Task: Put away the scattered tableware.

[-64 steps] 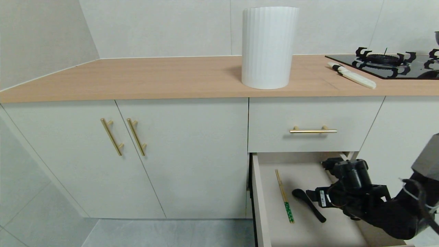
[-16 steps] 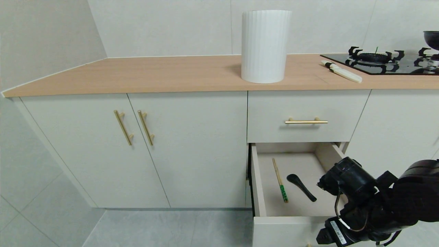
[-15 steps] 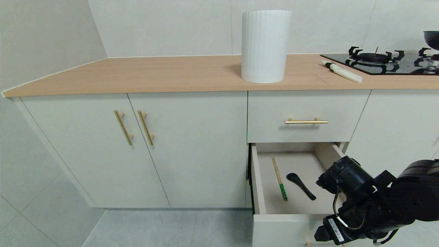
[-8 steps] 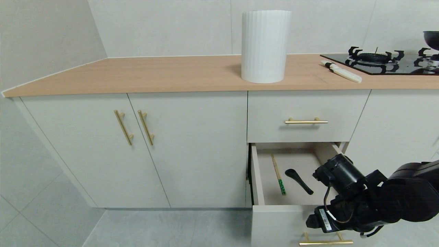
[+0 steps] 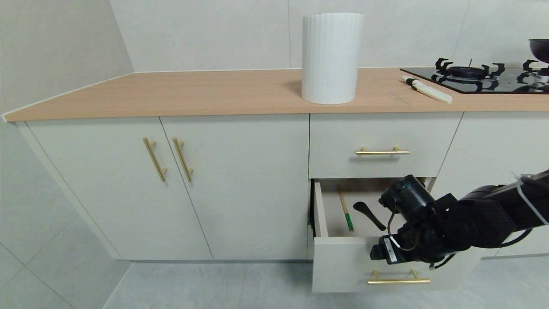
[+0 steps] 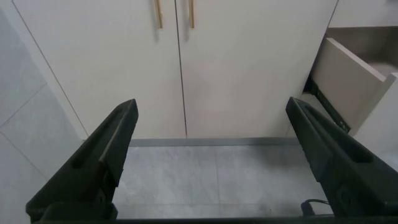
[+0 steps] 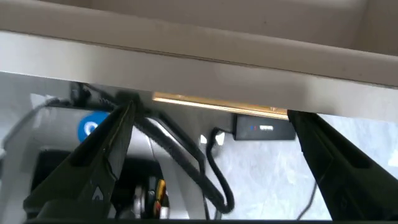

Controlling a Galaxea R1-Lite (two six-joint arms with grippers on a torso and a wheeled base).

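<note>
Head view: the right gripper (image 5: pixel 381 254), fingers spread wide and holding nothing, is placed at the upper edge of the half-open drawer front (image 5: pixel 343 266), just above its handle (image 5: pixel 399 281). Chopsticks (image 5: pixel 345 212) and a black spoon (image 5: pixel 369 214) are laid lengthwise inside, directly behind that front, so a straight push toward the cabinet (image 5: pixel 240 184) is judged needed.

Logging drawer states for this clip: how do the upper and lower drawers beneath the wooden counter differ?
The upper pale-grey drawer is fully shut; the lower pale-grey drawer stands partly pulled out. The lower one shows wooden chopsticks with green ends and a black spoon inside; the upper one's inside is hidden. Both have pale fronts with horizontal brass bar handles.
</note>
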